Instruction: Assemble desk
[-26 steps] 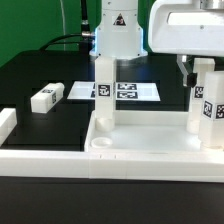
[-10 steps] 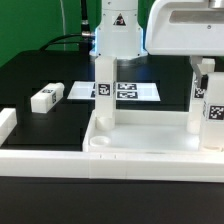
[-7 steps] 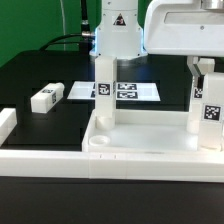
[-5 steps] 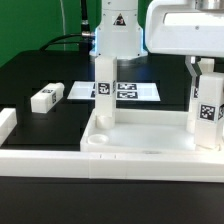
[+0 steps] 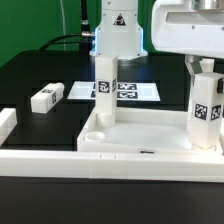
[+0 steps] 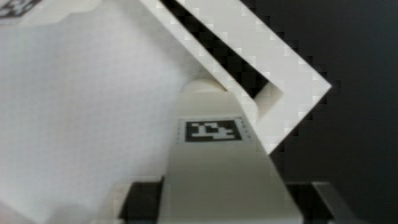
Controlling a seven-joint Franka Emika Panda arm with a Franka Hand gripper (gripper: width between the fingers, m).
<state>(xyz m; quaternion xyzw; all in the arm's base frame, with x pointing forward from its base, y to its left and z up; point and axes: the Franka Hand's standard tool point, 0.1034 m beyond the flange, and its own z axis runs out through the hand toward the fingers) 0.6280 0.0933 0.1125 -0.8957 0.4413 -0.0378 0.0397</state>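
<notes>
Leg [image 6: 217,150] upright between pincer [image 6: 217,198] fingers (over panel [image 5: 150,135] corner).

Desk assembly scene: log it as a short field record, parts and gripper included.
desk panel: white, raised rim, lying flat at the front of the black table
upright legs: three in view; one at the panel's far left corner, two at its right side
gripper: shut on the nearer right-side leg, per the wrist view
loose leg: lying on the table, to the exterior view's left
marker board: flat on the table behind the panel
</notes>
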